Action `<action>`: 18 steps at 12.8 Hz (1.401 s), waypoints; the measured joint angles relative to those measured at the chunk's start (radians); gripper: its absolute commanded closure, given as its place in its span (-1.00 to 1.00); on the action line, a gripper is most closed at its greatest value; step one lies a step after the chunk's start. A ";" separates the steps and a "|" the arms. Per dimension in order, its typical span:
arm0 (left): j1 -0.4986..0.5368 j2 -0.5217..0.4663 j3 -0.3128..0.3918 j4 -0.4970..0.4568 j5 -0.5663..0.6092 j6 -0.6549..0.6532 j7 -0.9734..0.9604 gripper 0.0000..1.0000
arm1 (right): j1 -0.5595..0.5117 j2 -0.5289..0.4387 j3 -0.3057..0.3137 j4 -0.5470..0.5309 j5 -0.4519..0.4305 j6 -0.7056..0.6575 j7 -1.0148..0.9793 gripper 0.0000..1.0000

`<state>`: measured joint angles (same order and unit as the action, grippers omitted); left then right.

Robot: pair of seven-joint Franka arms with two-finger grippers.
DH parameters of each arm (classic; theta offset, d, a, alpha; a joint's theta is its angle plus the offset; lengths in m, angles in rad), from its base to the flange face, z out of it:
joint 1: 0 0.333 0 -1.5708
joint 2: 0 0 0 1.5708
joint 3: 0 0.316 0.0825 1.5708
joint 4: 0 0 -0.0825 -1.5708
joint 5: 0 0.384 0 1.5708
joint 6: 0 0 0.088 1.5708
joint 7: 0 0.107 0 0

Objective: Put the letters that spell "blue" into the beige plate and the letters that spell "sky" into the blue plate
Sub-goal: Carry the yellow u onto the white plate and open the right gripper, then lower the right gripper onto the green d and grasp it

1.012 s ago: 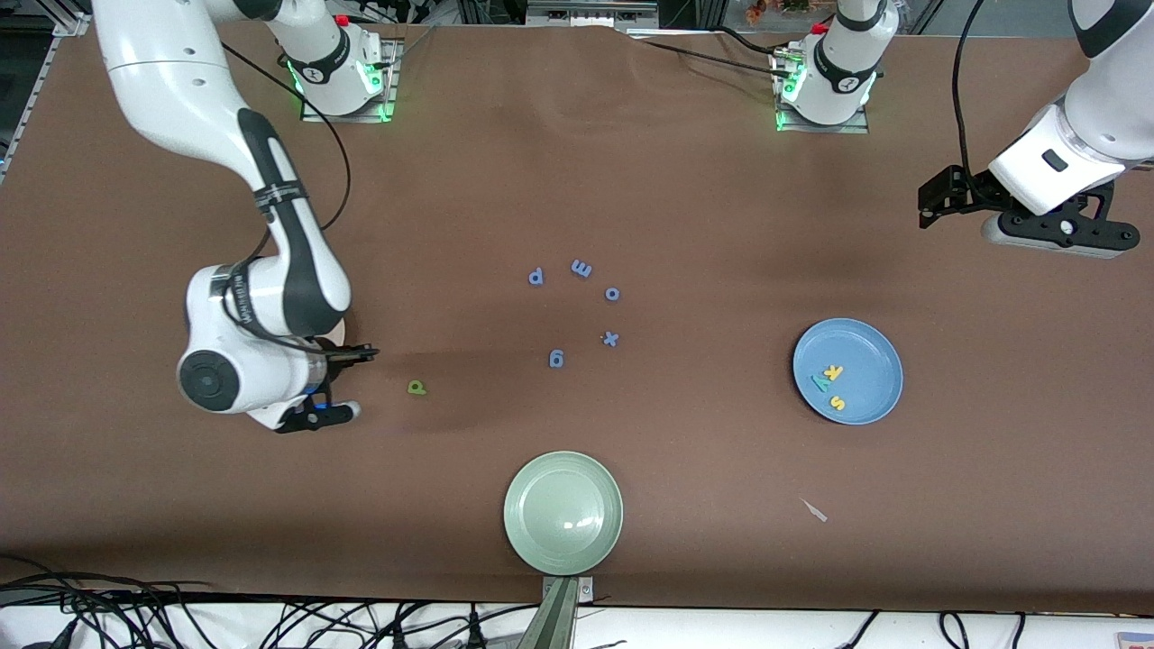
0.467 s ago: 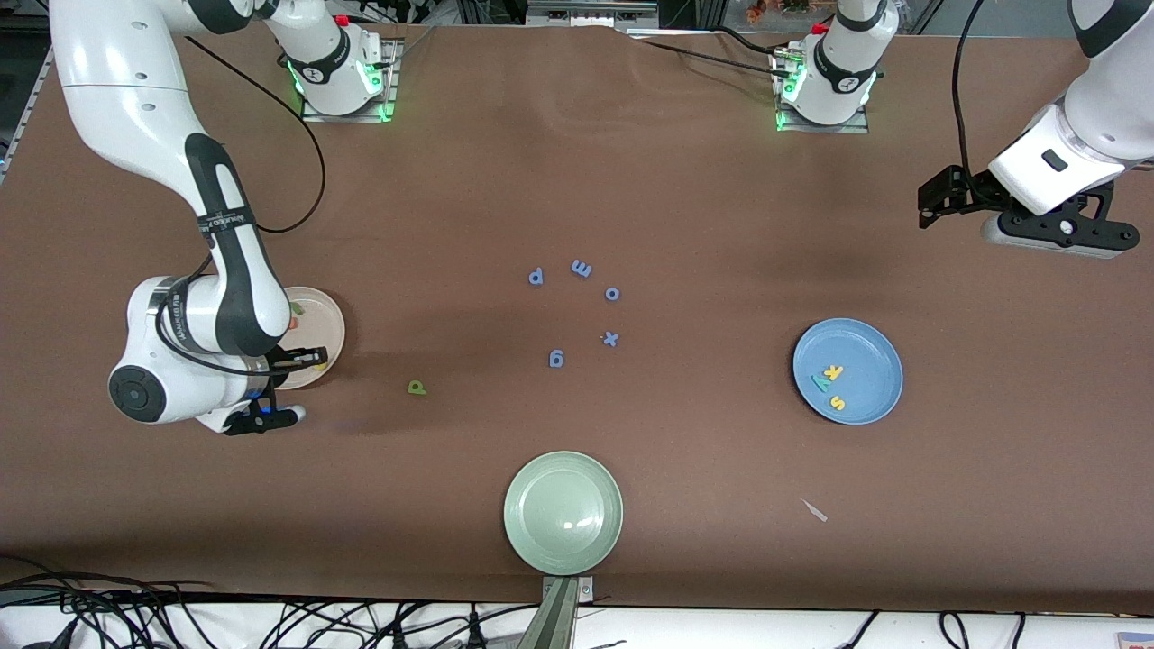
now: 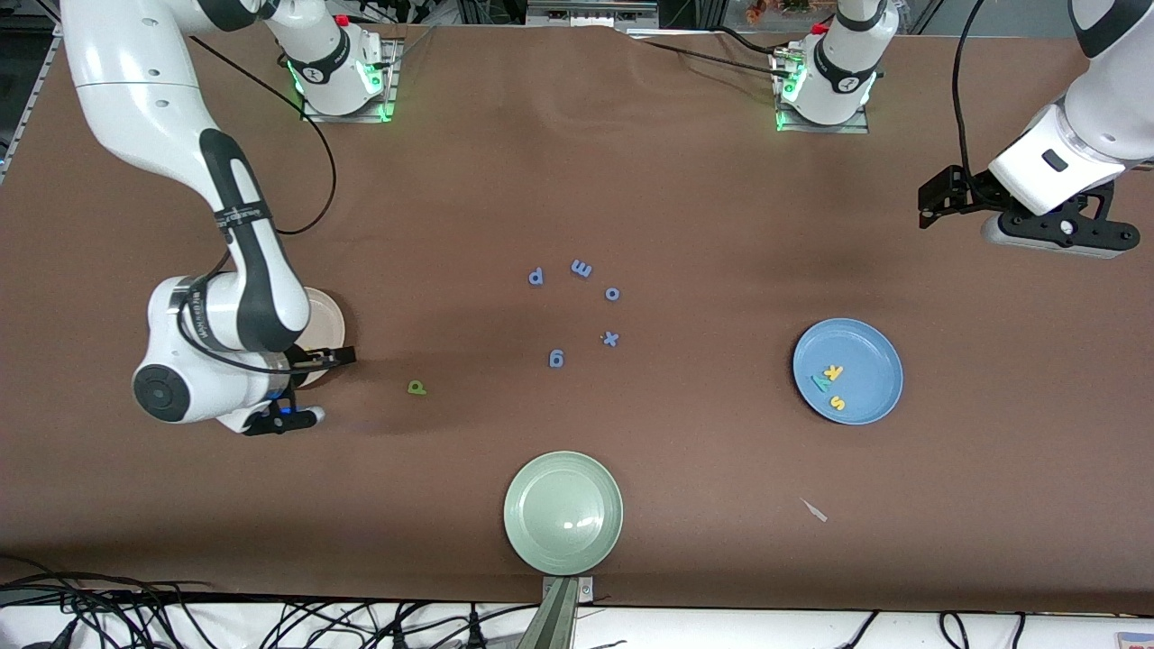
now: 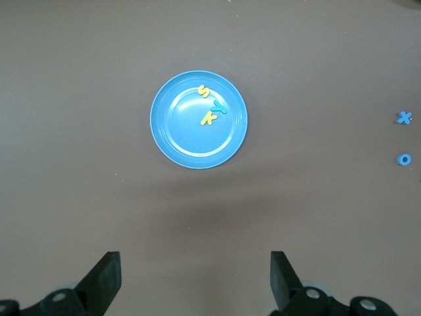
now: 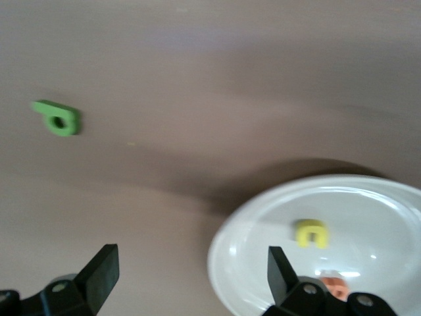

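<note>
The table point(image 3: 685, 180) lay under a brown cloth, and the right arm point(image 3: 180, 135) reached across it from its base, its right gripper point(image 3: 306, 388) hovering over the edge of the beige plate point(image 3: 325, 317) with the fingers spread wide and nothing between them. The left arm point(image 3: 1082, 108) waited at its own end of the table, the left gripper point(image 3: 938, 200) up in the air with its fingers wide apart too, nothing in them. The green plate point(image 3: 563, 512) sat nearest the front camera, bare. The blue plate point(image 3: 847, 370) sat toward the left arm's end and carried the s point(image 3: 838, 403), the k point(image 3: 836, 370) and the y point(image 3: 820, 382), all close together inside it. The beige plate, mostly hidden in the front view by the right arm, showed in the right wrist view as holding the u point(image 5: 311, 233) and the e point(image 5: 335, 287); the l could not be made out in any view. The b point(image 3: 416, 388) lay on the cloth, apart from the beige plate, between it and the blue letters point(image 3: 577, 306) scattered at mid-table. A small pale scrap point(image 3: 815, 511) lay nearer the front camera than the blue plate.
</note>
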<state>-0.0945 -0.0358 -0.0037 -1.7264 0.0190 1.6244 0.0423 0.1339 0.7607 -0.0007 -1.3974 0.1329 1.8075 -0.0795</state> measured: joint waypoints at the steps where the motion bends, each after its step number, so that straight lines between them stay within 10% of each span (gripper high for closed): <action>1: 0.000 0.000 0.000 0.000 0.000 0.000 0.000 -1.00 | 0.021 -0.001 0.002 0.005 0.000 0.009 0.008 -1.00; 9: 0.001 0.000 0.003 -0.002 0.000 0.000 0.000 -1.00 | 0.143 -0.005 0.005 0.012 -0.001 0.161 -0.020 -1.00; 18: 0.002 0.001 0.004 -0.004 0.000 0.000 0.000 -1.00 | 0.163 0.019 0.004 -0.093 -0.024 0.419 -0.505 -1.00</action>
<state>-0.0928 -0.0353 0.0001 -1.7301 0.0190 1.6244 0.0423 0.2966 0.7799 0.0031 -1.4899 0.1088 2.2260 -0.5847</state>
